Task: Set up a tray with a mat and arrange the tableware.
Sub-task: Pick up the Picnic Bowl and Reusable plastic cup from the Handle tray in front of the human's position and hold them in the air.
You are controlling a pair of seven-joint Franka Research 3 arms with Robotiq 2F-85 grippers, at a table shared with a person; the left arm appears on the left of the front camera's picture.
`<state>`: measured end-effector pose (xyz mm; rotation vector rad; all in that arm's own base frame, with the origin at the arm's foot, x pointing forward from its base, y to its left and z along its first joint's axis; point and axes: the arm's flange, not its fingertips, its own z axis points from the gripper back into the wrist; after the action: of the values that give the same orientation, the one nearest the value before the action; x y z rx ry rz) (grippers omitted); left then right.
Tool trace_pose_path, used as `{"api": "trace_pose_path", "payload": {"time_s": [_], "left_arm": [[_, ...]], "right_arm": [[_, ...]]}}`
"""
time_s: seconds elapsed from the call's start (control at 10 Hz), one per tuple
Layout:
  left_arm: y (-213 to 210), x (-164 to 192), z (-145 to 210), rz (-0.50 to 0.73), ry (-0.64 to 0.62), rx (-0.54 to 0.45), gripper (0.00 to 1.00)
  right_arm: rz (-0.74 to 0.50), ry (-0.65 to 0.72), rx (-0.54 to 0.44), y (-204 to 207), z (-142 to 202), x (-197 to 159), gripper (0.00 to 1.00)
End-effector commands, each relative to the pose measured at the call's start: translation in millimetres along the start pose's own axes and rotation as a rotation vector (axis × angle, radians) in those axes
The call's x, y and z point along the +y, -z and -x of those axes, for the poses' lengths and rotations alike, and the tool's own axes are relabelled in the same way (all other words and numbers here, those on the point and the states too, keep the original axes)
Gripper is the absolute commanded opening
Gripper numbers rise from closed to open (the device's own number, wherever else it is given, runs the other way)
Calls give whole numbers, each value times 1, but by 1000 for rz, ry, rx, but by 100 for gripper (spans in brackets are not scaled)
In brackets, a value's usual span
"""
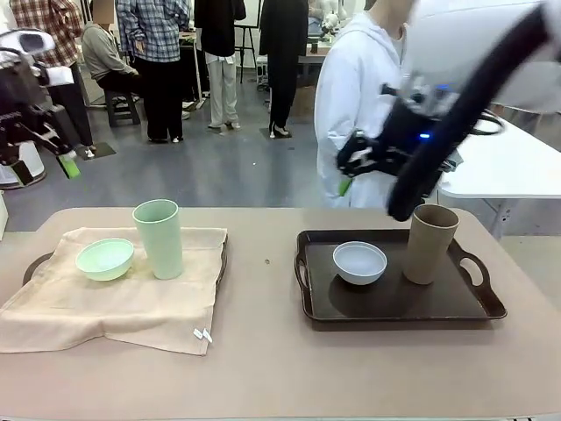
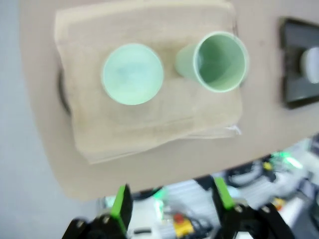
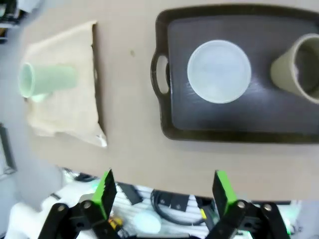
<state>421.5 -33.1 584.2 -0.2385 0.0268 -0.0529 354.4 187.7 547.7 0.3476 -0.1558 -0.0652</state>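
Observation:
A beige mat (image 1: 114,303) covers the left tray (image 1: 35,265), and on it stand a pale green bowl (image 1: 104,259) and a pale green cup (image 1: 159,238). The dark right tray (image 1: 394,303) is bare of cloth and holds a white bowl (image 1: 359,261) and a tan cup (image 1: 430,243). My right gripper (image 1: 351,167) hangs blurred in the air above the table's near edge; its wrist view shows it (image 3: 163,175) open and empty. My left gripper (image 2: 171,189) is open and empty, high over the table's near edge, looking down on the mat (image 2: 149,119).
A person in a white top (image 1: 359,105) stands at the far side of the table, behind my right arm. Bare tabletop (image 1: 263,289) lies between the two trays. A white table (image 1: 508,167) stands at the back right.

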Motion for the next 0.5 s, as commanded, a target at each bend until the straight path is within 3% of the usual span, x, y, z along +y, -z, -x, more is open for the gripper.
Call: {"api": "trace_pose_path", "payload": {"time_s": [0.0,0.2,0.4], "left_arm": [[-23,43,9,253,53,76,84],[-41,93,17,354,109,219,84],[-44,120,24,336,133,269,84]], "right_arm": [[-200,-23,-71,-17,38,-57,100],[-327,-36,-114,-42,68,-111,100],[-391,-1,-137,-58,89,-147,100]]}}
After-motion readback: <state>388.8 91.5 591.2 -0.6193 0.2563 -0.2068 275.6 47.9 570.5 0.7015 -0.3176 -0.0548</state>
